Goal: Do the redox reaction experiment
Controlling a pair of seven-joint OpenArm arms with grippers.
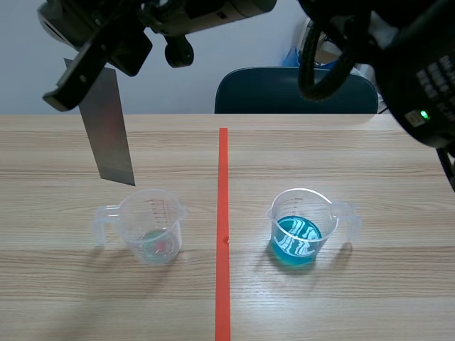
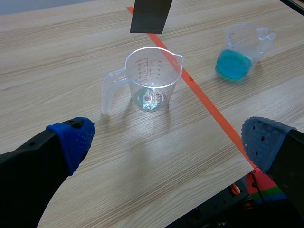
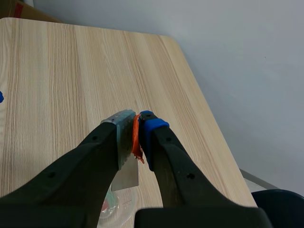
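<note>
Starting with the big stuff: the wooden table is well below the right gripper, which is up in the air and clamped on the top end of a grey metal strip. The strip hangs straight down from the fingers, flat and unbent, so I'd guess it's a stiff, light sheet. It's smooth and thin too, so it's probably slippery edge-on. Gripping across the flat faces near the top, like it's doing now, looks like the right hold to me, and it leaves the whole lower end free for dipping. There's a bit of something orange-red squeezed in by the blue pad, and I can't tell what it is.

Next down in size, there's a clear plastic measuring cup more or less under the strip's lower edge, with the strip above the rim and not in it. It's nearly empty, just a little residue at the bottom, so I reckon it's very light and would tip or skate if the strip knocked the wall.

The left gripper is spread wide with nothing in it, low over the table, and that clear cup is straight ahead of it. The second cup is farther ahead and off to its right, past the orange tape line. It has blue liquid in it, so it's a bit heavier and steadier, but it could spill. If it needs moving, I'd go for the handle or the body and keep it level.
</note>
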